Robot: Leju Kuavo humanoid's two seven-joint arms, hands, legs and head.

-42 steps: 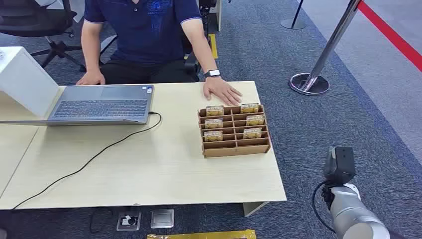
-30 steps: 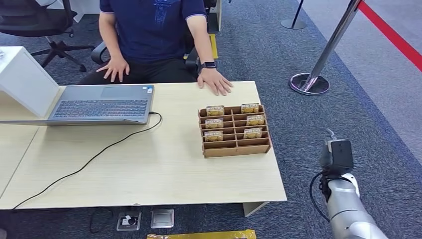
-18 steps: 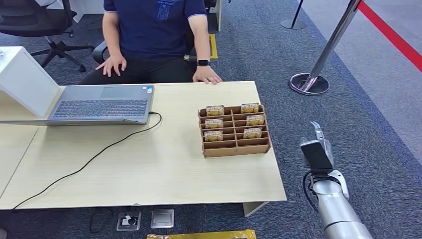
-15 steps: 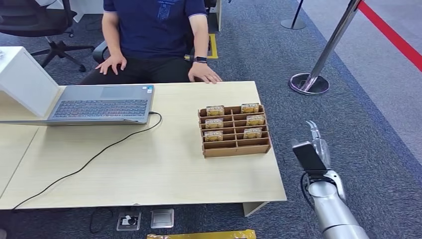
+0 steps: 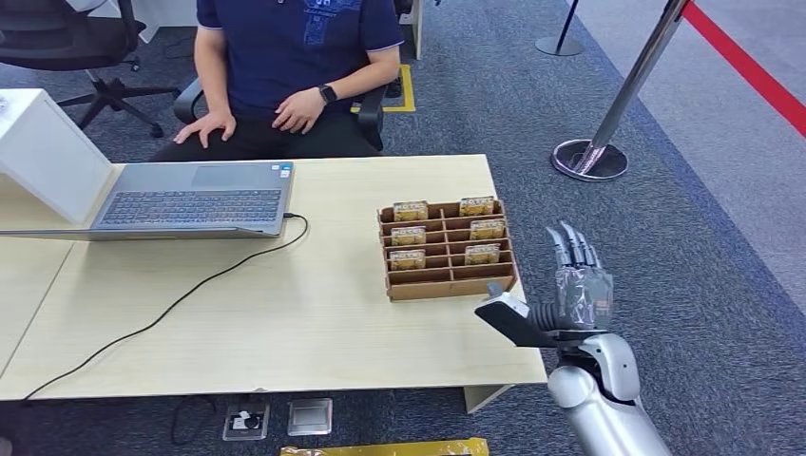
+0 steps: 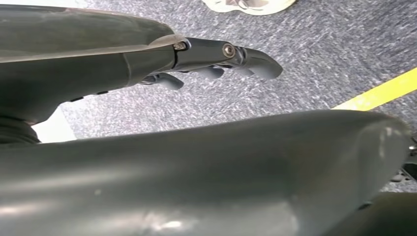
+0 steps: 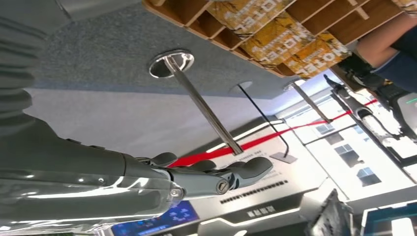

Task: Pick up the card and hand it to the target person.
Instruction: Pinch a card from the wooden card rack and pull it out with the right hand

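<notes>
A wooden slotted rack stands on the right part of the table and holds several gold-patterned cards. My right hand hovers just off the table's right front corner, beside the rack's near right corner. Its fingers point up and apart, its thumb reaches toward the rack, and it holds nothing. In the right wrist view its fingers are stretched out, with the cards and rack beyond them. My left hand hangs over carpet, fingers loosely extended and empty. The person in a navy shirt sits behind the table.
An open laptop lies at the table's left, its black cable trailing across the tabletop. A white box stands at the far left. A stanchion pole with a round base stands on the carpet to the right.
My right arm has risen and swung left toward the rack, turning so the hand's spread fingers show. The person has drawn a hand off the table into the lap.
</notes>
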